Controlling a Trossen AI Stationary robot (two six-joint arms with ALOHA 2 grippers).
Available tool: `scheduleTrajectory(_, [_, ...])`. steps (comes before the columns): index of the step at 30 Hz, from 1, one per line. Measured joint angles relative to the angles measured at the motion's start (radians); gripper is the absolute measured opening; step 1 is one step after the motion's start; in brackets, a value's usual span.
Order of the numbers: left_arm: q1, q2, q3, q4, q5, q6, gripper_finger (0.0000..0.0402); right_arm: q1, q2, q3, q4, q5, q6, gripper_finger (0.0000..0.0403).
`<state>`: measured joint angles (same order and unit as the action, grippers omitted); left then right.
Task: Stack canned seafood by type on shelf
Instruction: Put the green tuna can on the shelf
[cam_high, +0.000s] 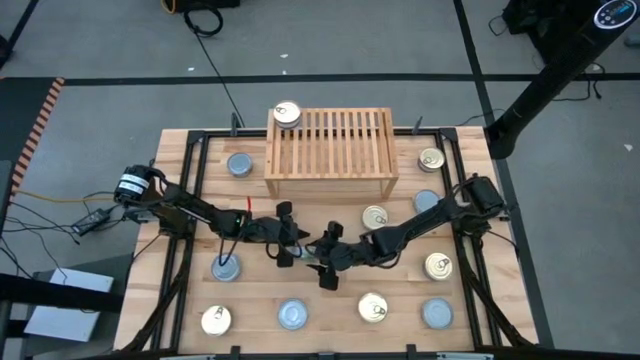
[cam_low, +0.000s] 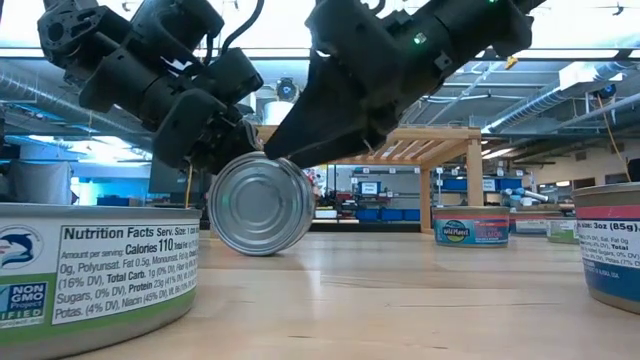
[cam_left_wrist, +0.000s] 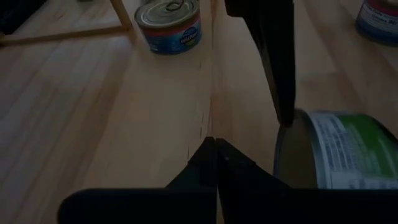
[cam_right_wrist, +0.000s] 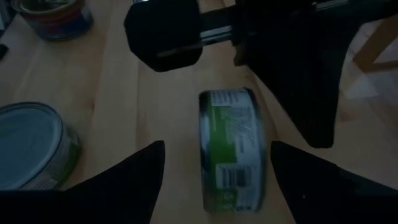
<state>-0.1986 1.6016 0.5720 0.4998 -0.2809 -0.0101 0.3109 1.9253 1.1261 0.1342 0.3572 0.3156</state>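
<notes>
A tin (cam_low: 260, 203) with a green label is seen on its edge on the table (cam_high: 330, 305), near the centre, at six o'clock from the shelf (cam_high: 330, 155); its silver end faces the low camera. The right gripper (cam_right_wrist: 214, 163) is spread wide around it, released, both fingers clear of its sides. The left gripper (cam_high: 287, 243) is clenched empty just beside the tin at nine o'clock. One tin (cam_high: 287, 114) is seen on the shelf's far left corner; others lie flat around the table.

"Nutrition Facts", "Calories 110" on near tin (cam_low: 95, 275)
</notes>
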Motion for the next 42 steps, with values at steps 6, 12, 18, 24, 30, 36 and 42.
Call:
scheduleTrajectory(6, [0.000, 0.000, 0.000, 0.000, 0.000, 0.000, 0.0000, -0.007, 0.005, 0.006, -0.022, 0.010, -0.003, 0.0293])
scheduleTrajectory(12, [0.000, 0.001, 0.000, 0.005, 0.000, 0.003, 0.0000, -0.014, 0.005, 0.006, -0.049, 0.005, -0.005, 0.0248])
scheduleTrajectory(18, [0.000, 0.001, 0.000, 0.010, 0.000, 0.003, 0.0000, -0.025, 0.005, 0.006, -0.058, -0.048, -0.022, 0.0180])
scheduleTrajectory(24, [0.000, 0.001, 0.000, 0.052, -0.019, 0.002, 0.0000, -0.024, 0.005, 0.017, -0.084, -0.061, -0.047, 0.0152])
scheduleTrajectory(30, [0.000, 0.001, 0.000, 0.114, -0.068, 0.009, 0.0000, 0.005, 0.005, 0.129, -0.309, -0.055, -0.064, 0.0152])
scheduleTrajectory(36, [0.000, 0.001, -0.024, 0.171, -0.102, 0.025, 0.0000, 0.052, 0.005, 0.266, -0.532, 0.030, -0.100, 0.0152])
scheduleTrajectory(42, [0.002, 0.001, -0.124, 0.359, -0.105, -0.002, 0.0000, 0.088, 0.005, 0.413, -0.761, 0.109, -0.134, 0.0152])
